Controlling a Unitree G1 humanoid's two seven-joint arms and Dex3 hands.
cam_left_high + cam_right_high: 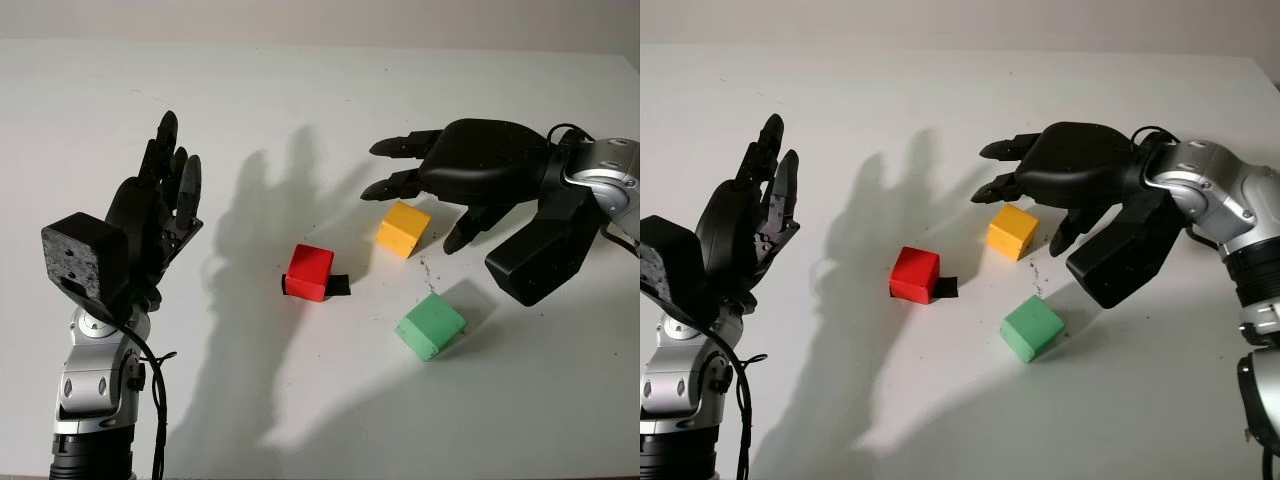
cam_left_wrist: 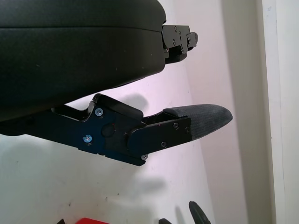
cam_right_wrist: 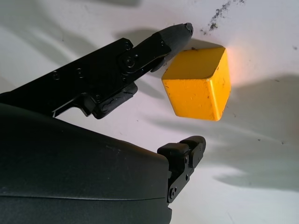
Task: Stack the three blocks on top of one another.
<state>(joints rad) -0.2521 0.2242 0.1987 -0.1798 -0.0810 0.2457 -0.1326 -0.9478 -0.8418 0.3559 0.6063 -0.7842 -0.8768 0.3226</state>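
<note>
— As three blocks sit apart on the white table, which is nearest the robot?

— Nearest is the green block, lying a little askew at front right. Behind it the red block sits on a small black patch, and beyond those, up and to the right of the red one, is the yellow block. None touches another; nothing is stacked yet.

— How would they handle?

— They look like small, stiff, light cubes with flat matte faces, unlikely to crush or slip. Pinching two opposite side faces, with the top left free, seems the sound hold.

— And the hands?

— Raised at front left, well apart from the blocks, is the left hand, open and holding nothing. Poised over the yellow block is the right hand, released and empty; in the right wrist view one fingertip is close to an upper corner of the cube, contact uncertain, while another finger stands off its opposite side.
</note>
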